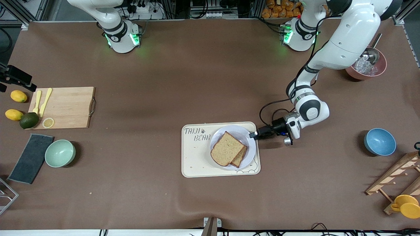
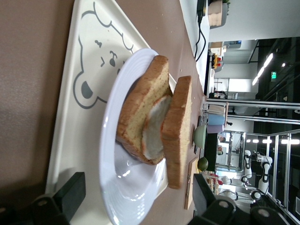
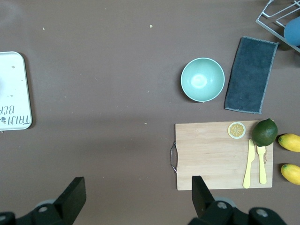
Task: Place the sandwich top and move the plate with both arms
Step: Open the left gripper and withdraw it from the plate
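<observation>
The top [image 1: 227, 148] lies on the lower slice on the plate [image 1: 250, 153], which sits on the tray [image 1: 197, 164] at its end toward the left arm. The left gripper [image 1: 253, 134] is just beside the plate's rim, fingers [image 2: 70, 194] spread and holding nothing. The right gripper [image 3: 136, 197] waits released, high over the table near the board [image 3: 213, 154].
</observation>
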You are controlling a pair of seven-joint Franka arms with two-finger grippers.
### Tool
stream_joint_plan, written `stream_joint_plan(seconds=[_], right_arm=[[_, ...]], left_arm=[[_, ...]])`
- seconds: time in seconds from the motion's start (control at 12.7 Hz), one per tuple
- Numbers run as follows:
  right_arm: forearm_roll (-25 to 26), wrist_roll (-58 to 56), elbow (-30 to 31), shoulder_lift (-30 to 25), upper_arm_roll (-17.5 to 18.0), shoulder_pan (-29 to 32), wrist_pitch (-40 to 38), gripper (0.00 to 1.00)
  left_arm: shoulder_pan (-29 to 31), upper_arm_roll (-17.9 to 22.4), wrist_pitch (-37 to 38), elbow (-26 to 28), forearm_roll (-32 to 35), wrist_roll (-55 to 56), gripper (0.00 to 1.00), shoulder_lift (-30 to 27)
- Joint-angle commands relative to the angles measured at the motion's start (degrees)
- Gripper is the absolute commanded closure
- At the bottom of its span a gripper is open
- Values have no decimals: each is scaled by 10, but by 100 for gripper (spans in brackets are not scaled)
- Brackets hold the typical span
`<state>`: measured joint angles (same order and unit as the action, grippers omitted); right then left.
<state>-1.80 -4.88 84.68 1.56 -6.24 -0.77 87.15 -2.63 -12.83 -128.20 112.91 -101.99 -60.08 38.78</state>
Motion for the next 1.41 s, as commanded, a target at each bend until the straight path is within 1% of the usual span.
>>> stream_joint_plan(seconds=[0.0,0.24,0.39,0.47,0.55,0.79,0.94,1.02,1.18,1.26,1.33], right_arm=[[-1,7,3,-5,3,1,-2,0],[-1,7,3,-5,3,0,-1,0],[-1,7,3,-5,3,0,-2,0],[-1,7,3,-5,3,0,-2,0],[-1,7,3,-5,3,0,-2,0],[-1,7,3,-5,3,0,-5,0],[-1,7,3,-5,3,0,-6,0],[-1,7,3,-5,3,0,-6,0],[-1,7,2,-5,3,0,-6,0],[-1,7,2,-5,3,0,-6,0],[-1,7,2,-5,3,0,-6,0]], left_arm=[[21,-1,-5,24,71,62,0,-46],[28,0,-5,26,124,123,0,-70],[30,0,-4,17,180,175,0,-80],[32,1,-5,14,207,201,0,-94],[32,1,-5,10,243,237,0,-108],[36,-1,-2,-7,396,380,0,-153],[36,0,9,-8,473,446,0,-194],[38,0,32,-15,524,480,0,-214],[60,0,105,-55,629,535,0,-242],[61,1,162,-86,689,570,0,-258],[61,0,214,-134,758,605,0,-265]])
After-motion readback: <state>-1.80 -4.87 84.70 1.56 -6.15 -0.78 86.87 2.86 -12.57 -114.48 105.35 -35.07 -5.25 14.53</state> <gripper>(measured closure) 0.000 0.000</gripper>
